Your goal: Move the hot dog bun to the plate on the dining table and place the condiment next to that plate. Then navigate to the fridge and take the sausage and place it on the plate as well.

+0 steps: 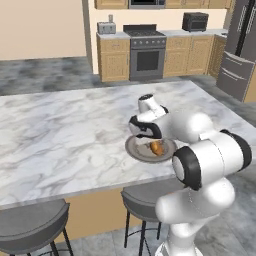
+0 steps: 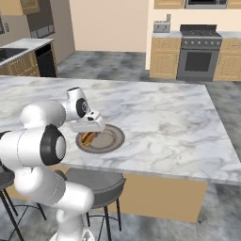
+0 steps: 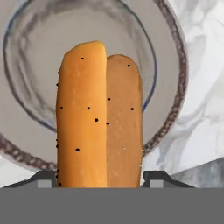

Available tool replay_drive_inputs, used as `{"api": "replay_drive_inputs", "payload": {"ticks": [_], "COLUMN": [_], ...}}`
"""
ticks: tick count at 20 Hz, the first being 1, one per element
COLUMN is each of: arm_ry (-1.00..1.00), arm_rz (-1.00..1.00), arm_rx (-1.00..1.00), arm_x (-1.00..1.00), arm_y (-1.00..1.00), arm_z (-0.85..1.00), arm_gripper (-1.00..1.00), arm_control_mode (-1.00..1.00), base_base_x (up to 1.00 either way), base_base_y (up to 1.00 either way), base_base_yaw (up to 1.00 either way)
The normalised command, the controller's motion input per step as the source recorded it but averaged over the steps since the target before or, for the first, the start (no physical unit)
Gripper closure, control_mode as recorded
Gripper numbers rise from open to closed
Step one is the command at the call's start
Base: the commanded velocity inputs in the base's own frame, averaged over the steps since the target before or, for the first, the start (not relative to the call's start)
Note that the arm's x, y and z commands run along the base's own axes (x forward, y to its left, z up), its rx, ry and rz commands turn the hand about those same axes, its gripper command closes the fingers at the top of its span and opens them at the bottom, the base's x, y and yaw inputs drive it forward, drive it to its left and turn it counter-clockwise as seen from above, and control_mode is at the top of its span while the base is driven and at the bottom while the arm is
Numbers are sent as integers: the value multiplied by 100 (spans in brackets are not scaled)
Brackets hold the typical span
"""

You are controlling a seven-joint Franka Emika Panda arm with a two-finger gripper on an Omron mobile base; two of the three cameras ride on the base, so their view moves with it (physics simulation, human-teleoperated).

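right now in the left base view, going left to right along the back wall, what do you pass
toaster → stove → microwave → fridge

Even, shadowless, slightly soft rendered light

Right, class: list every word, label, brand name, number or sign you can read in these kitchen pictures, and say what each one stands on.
None can be read.
Hot dog bun: dark specks, no lettering.
Plate: plain, no text.
Dining table: grey veining, no writing.
Stove, microwave and toaster: any panel markings are too small and blurred to read.
Fridge: no visible badge.
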Motion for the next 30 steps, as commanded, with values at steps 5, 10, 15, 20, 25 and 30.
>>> {"api": "replay_drive_inputs", "payload": {"ticks": [5,10,15,20,25,30], "arm_ry": [2,0,-1,-2,-1,0], "arm_rz": [0,0,0,0,-2,-4], "arm_rx": [3,3,2,1,0,0], "arm_x": [65,17,2,28,13,0], "arm_y": [2,1,0,0,0,5], "arm_z": [-47,-43,-32,-5,5,48], "arm_gripper": [100,100,100,-100,-100,-100], "arm_control_mode": [-100,-100,-100,-100,-100,-100], "base_base_x": [0,0,0,0,0,0], "base_base_y": [0,0,0,0,0,0], "base_base_yaw": [0,0,0,0,0,0]}}
